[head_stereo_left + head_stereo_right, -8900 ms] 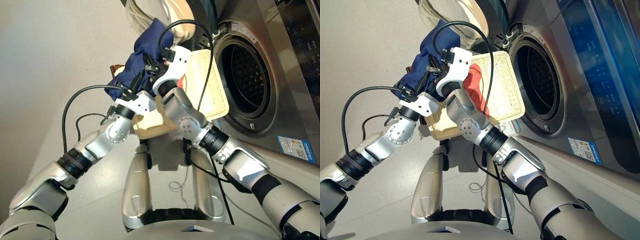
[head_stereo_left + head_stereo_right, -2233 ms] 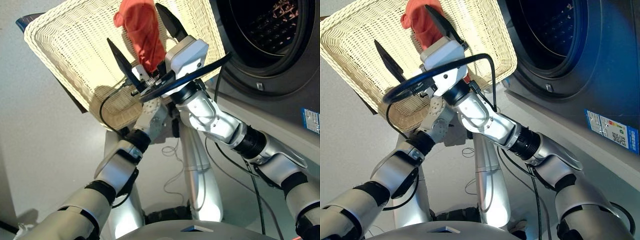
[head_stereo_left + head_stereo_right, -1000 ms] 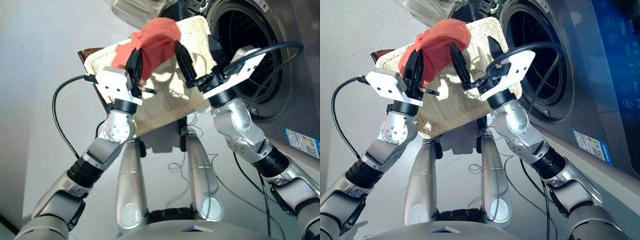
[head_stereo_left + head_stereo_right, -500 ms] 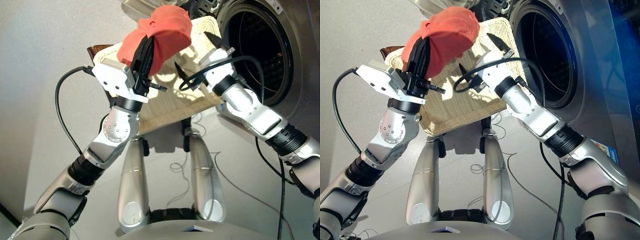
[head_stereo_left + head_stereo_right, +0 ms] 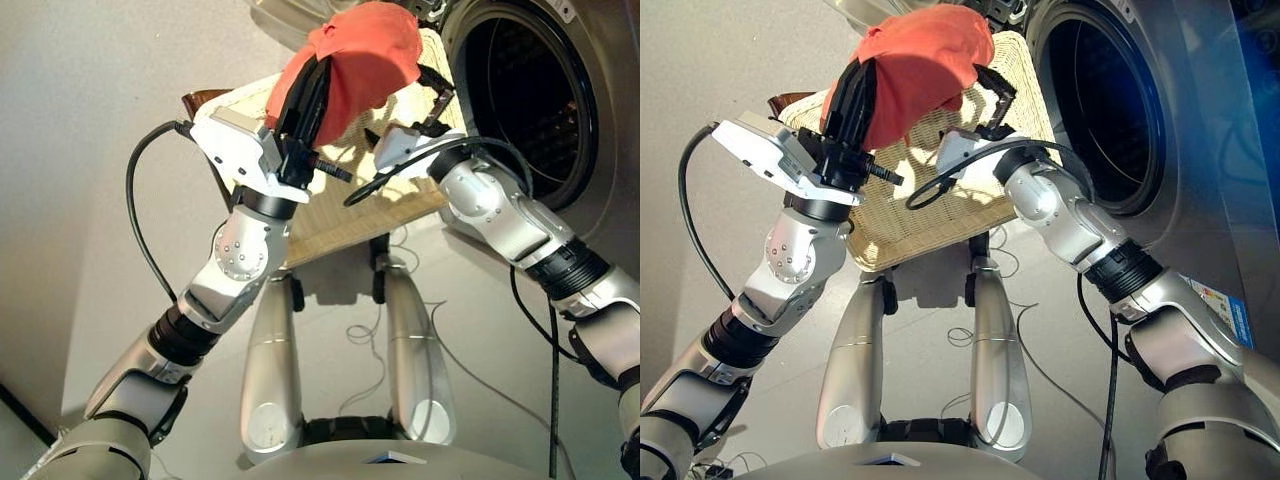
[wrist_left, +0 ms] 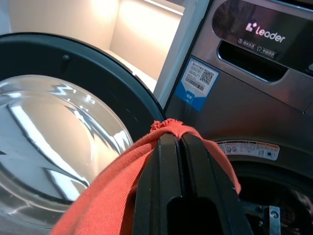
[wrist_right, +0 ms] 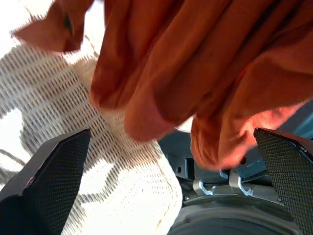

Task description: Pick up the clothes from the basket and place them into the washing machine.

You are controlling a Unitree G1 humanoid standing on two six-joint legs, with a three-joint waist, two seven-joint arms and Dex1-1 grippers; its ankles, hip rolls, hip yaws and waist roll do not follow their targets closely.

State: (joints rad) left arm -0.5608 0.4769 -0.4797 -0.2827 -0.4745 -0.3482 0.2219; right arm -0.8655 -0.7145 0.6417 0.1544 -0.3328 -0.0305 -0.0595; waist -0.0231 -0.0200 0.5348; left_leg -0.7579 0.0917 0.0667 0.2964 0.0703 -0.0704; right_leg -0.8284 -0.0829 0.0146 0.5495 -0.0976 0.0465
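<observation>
Two black fingers of the left gripper [image 5: 305, 95] pressed together, a fold of the coral-red soft fabric garment [image 5: 362, 58] clamped between them; the cloth drapes over the fingertips and hangs clear above the basket. Right gripper [image 5: 992, 100], fingers spread wide apart and empty, reaches up beneath the hanging edge of the garment, near it; contact cannot be told. Below both lies the shallow cream-white wicker basket [image 5: 930, 210], tilted in these views, with no garment visible on its exposed weave. Beyond its far corner stands the dark grey front-loading washing machine [image 5: 600, 110]: the round porthole [image 5: 520, 95] is open and dark, and the black-rimmed glass door [image 6: 54, 147] is swung aside on the robot's left. A navy garment shows in no view; whether it is already in the drum cannot be told. Judged stage: red garment lifted, not yet carried to the porthole; transfer and release remain.
</observation>
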